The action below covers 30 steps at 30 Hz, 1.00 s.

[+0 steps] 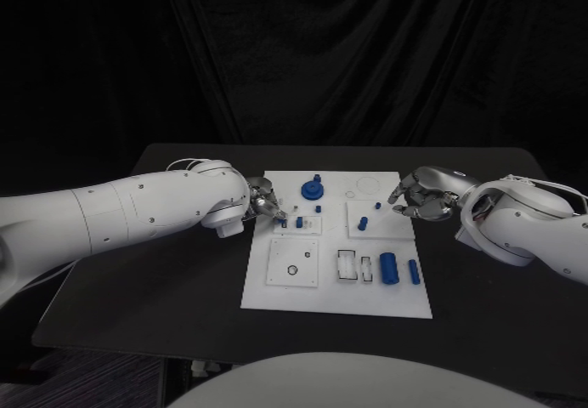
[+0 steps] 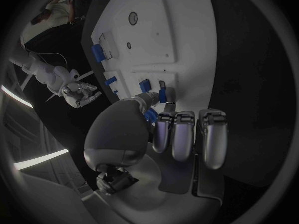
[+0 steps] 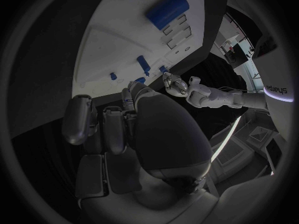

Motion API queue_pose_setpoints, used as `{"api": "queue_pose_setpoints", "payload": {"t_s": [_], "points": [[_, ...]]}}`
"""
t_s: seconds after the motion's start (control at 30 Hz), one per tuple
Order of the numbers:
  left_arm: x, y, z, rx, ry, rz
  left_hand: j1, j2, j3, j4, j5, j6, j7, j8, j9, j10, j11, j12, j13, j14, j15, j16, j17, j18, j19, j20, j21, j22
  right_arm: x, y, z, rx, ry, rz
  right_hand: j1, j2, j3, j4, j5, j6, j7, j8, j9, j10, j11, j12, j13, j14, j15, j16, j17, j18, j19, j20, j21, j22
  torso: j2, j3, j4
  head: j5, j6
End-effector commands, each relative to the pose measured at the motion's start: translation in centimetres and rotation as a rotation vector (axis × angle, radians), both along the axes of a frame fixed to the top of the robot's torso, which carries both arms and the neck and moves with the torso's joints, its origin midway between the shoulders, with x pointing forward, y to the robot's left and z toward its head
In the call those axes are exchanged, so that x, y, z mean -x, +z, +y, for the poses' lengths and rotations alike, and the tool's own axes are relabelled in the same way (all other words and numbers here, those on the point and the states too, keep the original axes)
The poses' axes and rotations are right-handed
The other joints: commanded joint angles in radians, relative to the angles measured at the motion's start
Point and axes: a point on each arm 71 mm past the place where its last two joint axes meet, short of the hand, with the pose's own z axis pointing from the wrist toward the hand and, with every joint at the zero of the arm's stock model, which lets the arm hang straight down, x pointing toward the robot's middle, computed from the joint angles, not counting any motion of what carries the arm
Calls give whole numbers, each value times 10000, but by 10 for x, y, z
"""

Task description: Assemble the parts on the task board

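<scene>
1. The white task board [image 1: 279, 289] lies in the middle of the black worktop [image 1: 160, 280], its long side running from 12 to 6 o'clock in the head view.
2. The left hand [image 1: 262, 204] sits at the board's 9 o'clock edge, over its upper half. In the left wrist view its fingers [image 2: 181, 134] are curled downward over the board's rim, and the thumb tip is just beside a small blue peg [image 2: 162, 94]. Whether it actually pinches that peg I cannot tell.
3. The right hand [image 1: 416, 197] hangs at the board's 3 o'clock edge, somewhat higher above the table than the left. Its fingers [image 3: 115, 124] are curled in with nothing visible in them.
4. A blue knob-shaped part [image 1: 313, 188] stands toward 12 o'clock on the board.
5. Small blue pegs [image 1: 299, 223] stand in a raised plate next to the left hand; another short peg [image 1: 363, 223] stands at the middle right.
6. A thick blue cylinder [image 1: 388, 267] and a slimmer blue bar [image 1: 415, 272] lie side by side toward 4 o'clock, beside white slotted pieces [image 1: 348, 266].
</scene>
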Motion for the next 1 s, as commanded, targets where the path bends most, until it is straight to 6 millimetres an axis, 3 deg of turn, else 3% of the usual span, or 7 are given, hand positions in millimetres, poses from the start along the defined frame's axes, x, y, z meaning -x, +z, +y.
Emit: {"api": "queue_pose_setpoints", "payload": {"t_s": [0.03, 1.0], "points": [[3, -3, -3, 54, -263, 160, -34, 71, 53, -3, -54, 73, -103, 58, 5, 1027, -46, 35, 2633, 1056, -44, -42, 2634, -138, 1053, -90, -34, 2634, 0, -2, -1, 57, -80, 67, 9, 97, 68, 7, 65, 7, 26, -36, -14, -71, 13, -42, 1282, 529, 45, -56, 1081, 176, -55, -10, -50, 1430, -2, 1, 1, 1, 0], [9, -8, -3, -36, -317, 425, -52, 89, 95, -18, -149, 65, -111, 76, 42, 1027, -49, 35, 2633, 1056, -44, -42, 2634, -138, 1053, -89, -34, 2634, 0, -3, -2, 143, -133, 186, 1, 97, 86, -12, 79, 3, 36, -39, -27, -83, 21, -58, 1262, 523, 48, -71, 1066, 181, -63, -11, -87, 1421, 5, 1, 5, -5, 0]]}}
